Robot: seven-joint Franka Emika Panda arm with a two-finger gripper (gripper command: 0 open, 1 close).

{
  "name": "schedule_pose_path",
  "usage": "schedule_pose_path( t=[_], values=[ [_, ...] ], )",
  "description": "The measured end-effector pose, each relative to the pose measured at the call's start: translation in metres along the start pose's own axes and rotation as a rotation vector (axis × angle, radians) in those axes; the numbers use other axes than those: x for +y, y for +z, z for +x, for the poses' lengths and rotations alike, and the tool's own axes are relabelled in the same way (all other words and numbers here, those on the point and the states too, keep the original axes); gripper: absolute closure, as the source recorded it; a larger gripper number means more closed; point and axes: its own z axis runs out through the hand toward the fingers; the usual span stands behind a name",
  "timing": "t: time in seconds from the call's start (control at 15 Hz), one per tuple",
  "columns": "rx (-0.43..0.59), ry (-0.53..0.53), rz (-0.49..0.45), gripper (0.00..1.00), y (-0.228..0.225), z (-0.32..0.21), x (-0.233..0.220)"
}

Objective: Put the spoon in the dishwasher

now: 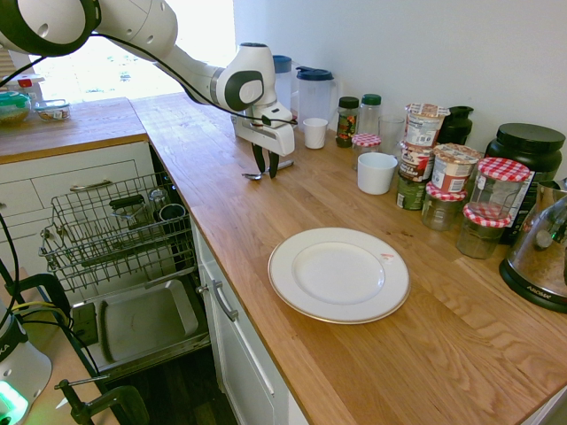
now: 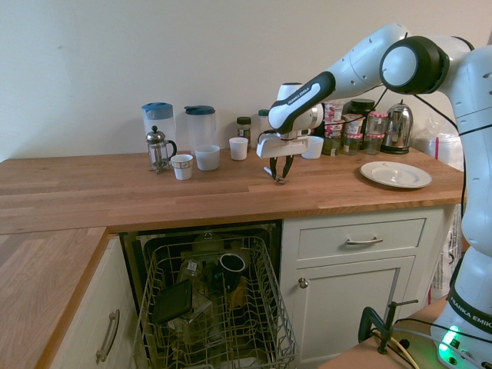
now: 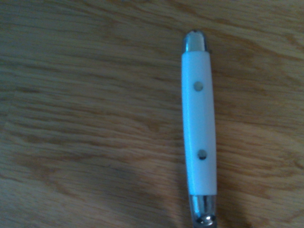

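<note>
The dishwasher (image 1: 133,292) stands open below the worktop's front edge, its rack (image 1: 115,230) holding cups but no spoon yet. On the worktop near the back edge, the gripper (image 1: 266,166) has its fingers down around the spoon (image 1: 252,175), not lifted. Further right sits an empty white plate (image 1: 338,274).

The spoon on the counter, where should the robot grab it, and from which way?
Best guess: take the spoon by its handle, coming straight down from above. It lies flat on the wooden counter, so only the handle's two long sides can be pinched. The gripper hangs right over it, fingers pointing down on either side. The handle is straight and slim, so a pinch across its width should hold.
</note>
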Motion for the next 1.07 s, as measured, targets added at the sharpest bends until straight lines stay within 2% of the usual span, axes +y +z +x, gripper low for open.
schedule_pose_path(
  t=[0.47,0.8,1.07],
  values=[
    [-0.003,-0.004,0.005,1.0,-0.001,-0.005,-0.003],
    [-0.031,0.06,0.008,1.0,-0.004,-0.002,0.001],
    [-0.028,0.11,0.031,1.0,-0.044,-0.009,0.0]
  ],
)
